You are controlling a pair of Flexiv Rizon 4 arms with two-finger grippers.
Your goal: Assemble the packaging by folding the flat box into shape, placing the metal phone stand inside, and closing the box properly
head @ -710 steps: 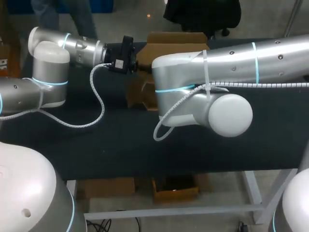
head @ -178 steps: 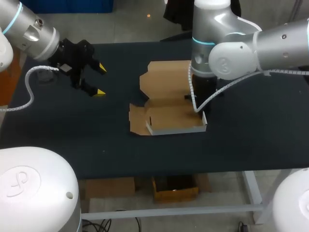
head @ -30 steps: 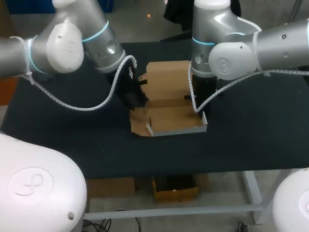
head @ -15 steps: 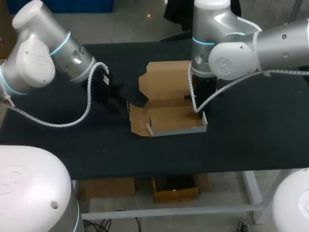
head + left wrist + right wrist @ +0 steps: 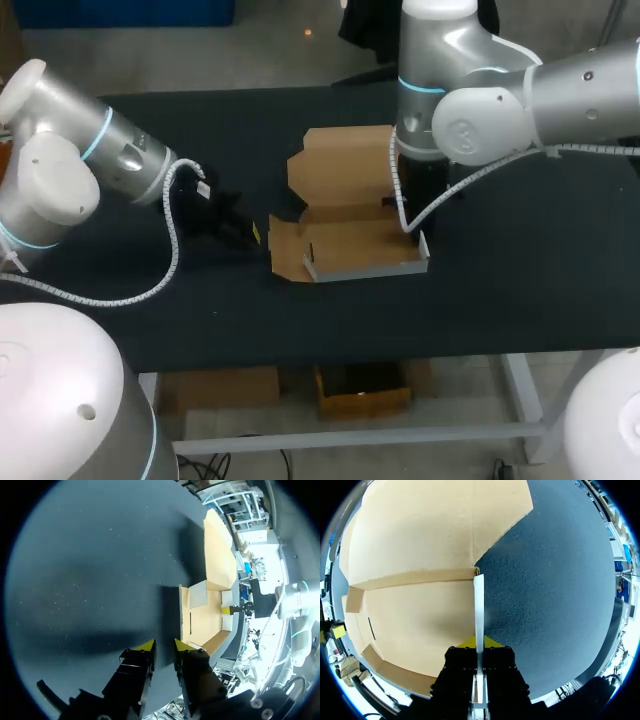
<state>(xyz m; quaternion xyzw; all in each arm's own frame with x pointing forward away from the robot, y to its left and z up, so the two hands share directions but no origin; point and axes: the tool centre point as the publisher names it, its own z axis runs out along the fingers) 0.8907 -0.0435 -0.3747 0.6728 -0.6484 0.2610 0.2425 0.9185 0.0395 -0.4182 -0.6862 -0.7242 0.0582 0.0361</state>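
Note:
A brown cardboard box (image 5: pixel 345 245) lies partly folded in the middle of the table, its lid flap (image 5: pixel 340 165) lying flat behind it. The box's left side flap (image 5: pixel 282 245) lies spread outward. My right gripper (image 5: pixel 420 228) comes straight down at the box's right side. In the right wrist view my right gripper (image 5: pixel 480 641) is shut on the thin white-edged right wall (image 5: pixel 478 600), which stands upright. My left gripper (image 5: pixel 250 232) sits low over the table just left of the box. In the left wrist view my left gripper (image 5: pixel 164 646) has a narrow gap and nothing in it, with the box (image 5: pixel 207 615) ahead.
The black table top (image 5: pixel 500 280) spreads wide to both sides of the box. Its front edge (image 5: pixel 400 352) runs close below the box. My right arm's elbow (image 5: pixel 470 120) hangs over the table's back right.
My left arm has drawn back leftward from the box's left flap and dropped low to the table, its fingers narrowing. The right arm and the box have stayed still.

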